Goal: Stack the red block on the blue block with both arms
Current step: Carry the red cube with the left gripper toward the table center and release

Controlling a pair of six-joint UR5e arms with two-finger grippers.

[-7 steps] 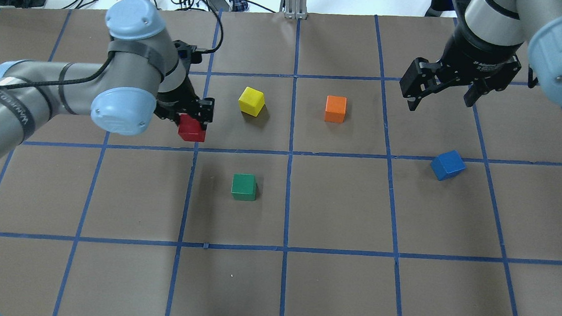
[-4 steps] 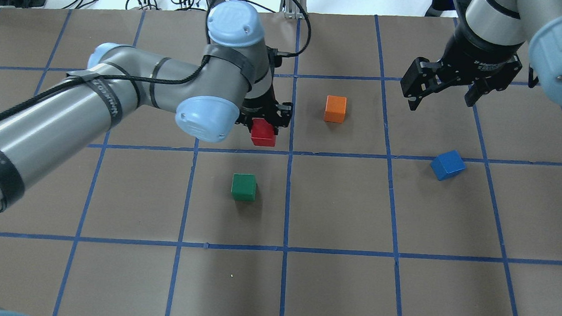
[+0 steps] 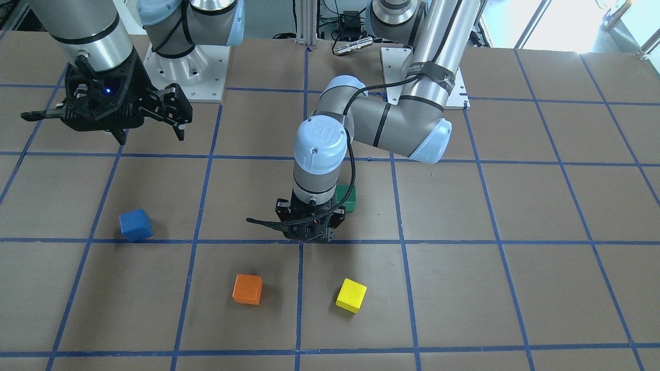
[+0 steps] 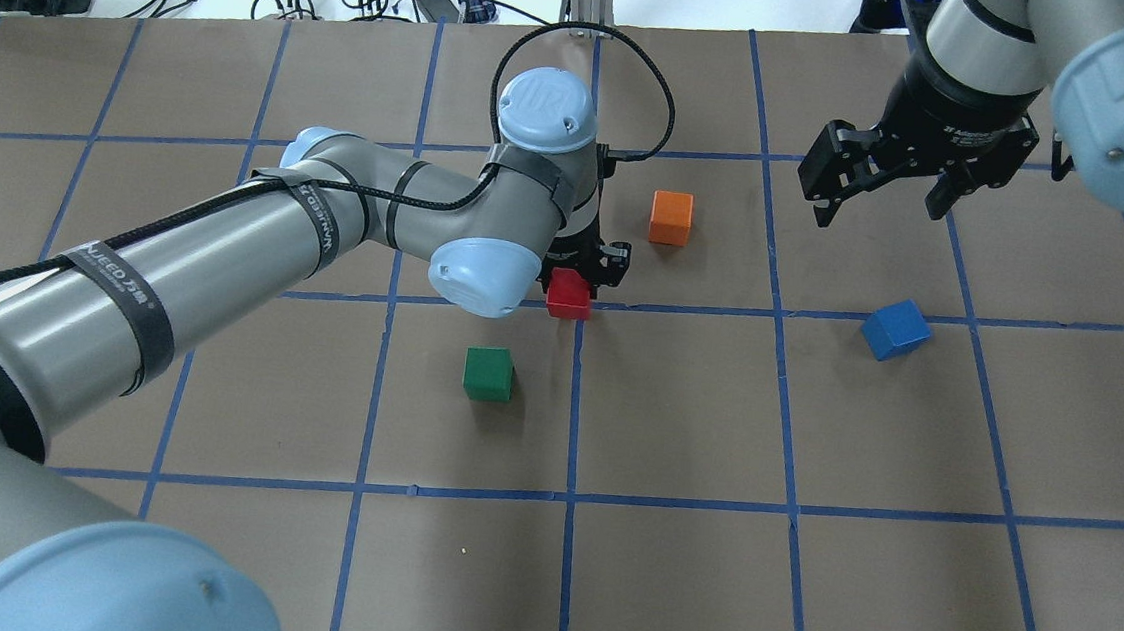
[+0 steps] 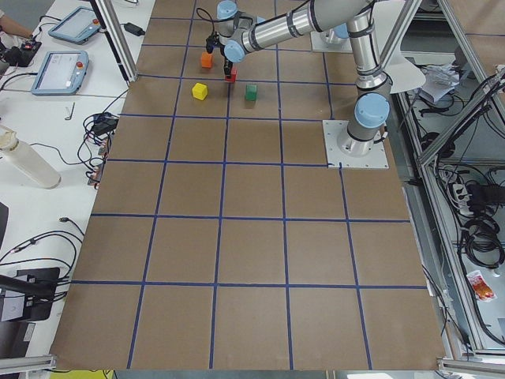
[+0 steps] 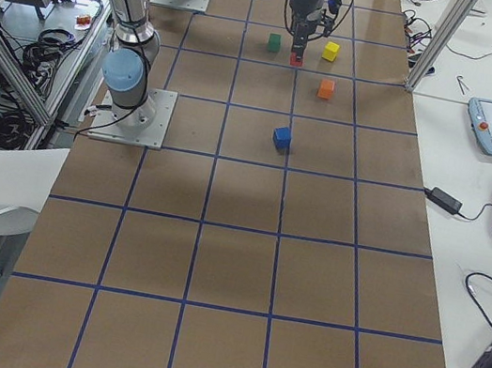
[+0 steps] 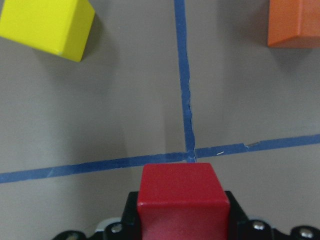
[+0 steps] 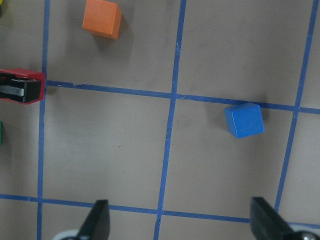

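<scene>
My left gripper point(image 4: 577, 282) is shut on the red block point(image 4: 569, 294) and holds it just above the table at a tape crossing near the middle. The red block fills the bottom of the left wrist view point(image 7: 182, 195). The blue block point(image 4: 895, 329) sits turned on the table to the right, alone; it also shows in the right wrist view point(image 8: 244, 120) and the front view point(image 3: 135, 225). My right gripper point(image 4: 877, 208) is open and empty, raised above the table beyond the blue block.
A green block point(image 4: 488, 372) lies just in front of the left gripper. An orange block point(image 4: 671, 217) lies beyond and right of it. A yellow block point(image 3: 351, 295) lies beyond it on the left, hidden under the left arm in the overhead view.
My left arm has swung to the right with the red block, from left of the yellow block to the table's centre line. The right gripper has stayed still.
</scene>
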